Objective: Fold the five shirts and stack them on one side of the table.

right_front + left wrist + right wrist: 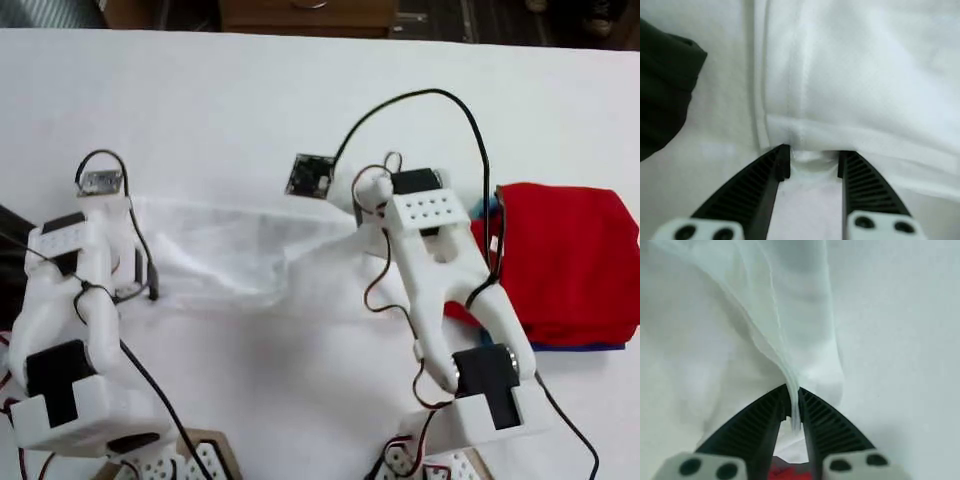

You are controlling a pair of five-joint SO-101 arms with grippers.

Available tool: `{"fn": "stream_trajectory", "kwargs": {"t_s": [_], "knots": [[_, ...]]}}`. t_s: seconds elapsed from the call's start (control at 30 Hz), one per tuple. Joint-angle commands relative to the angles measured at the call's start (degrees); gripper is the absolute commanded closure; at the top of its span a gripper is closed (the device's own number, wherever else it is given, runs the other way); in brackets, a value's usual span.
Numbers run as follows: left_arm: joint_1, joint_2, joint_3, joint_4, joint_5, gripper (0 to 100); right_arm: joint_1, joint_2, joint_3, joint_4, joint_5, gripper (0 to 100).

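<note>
A white shirt point(235, 250) lies spread across the white table between the two arms, and part of it is raised off the surface. My right gripper point(794, 412) is shut on a pinched fold of this shirt point(790, 325), near the table's middle point(362, 222). My left gripper point(812, 162) stands open at the shirt's left edge point(140, 285), with the hem point(812, 150) bunched between its fingertips. A stack of folded shirts with a red one point(570, 260) on top sits at the right side, and a blue edge point(590, 347) shows under it.
A dark garment point(665, 90) lies at the table's left edge, beside the left arm point(8, 225). Black cables loop above the right arm point(470, 130). A small black board point(310, 176) hangs over the shirt's far edge. The far half of the table point(250, 90) is bare white.
</note>
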Motion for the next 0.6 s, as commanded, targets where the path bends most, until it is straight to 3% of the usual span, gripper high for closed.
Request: {"fn": "stream_trajectory", "kwargs": {"t_s": [0.0,0.23,0.47,0.57], "knots": [[0.70,-1.93,-0.22,-0.70,-0.70,82,0.57,-1.80,-2.73,-2.68,0.26,97.8],[0.70,-1.93,-0.13,-0.70,-0.70,82,0.48,3.56,-2.81,-3.21,0.26,97.4],[0.70,-1.85,-0.04,-0.70,-0.70,82,0.22,0.04,-5.98,3.47,0.26,80.7],[0.70,-1.85,-0.04,-0.79,-0.70,82,0.66,-3.47,-9.14,4.97,-0.09,80.5]]}}
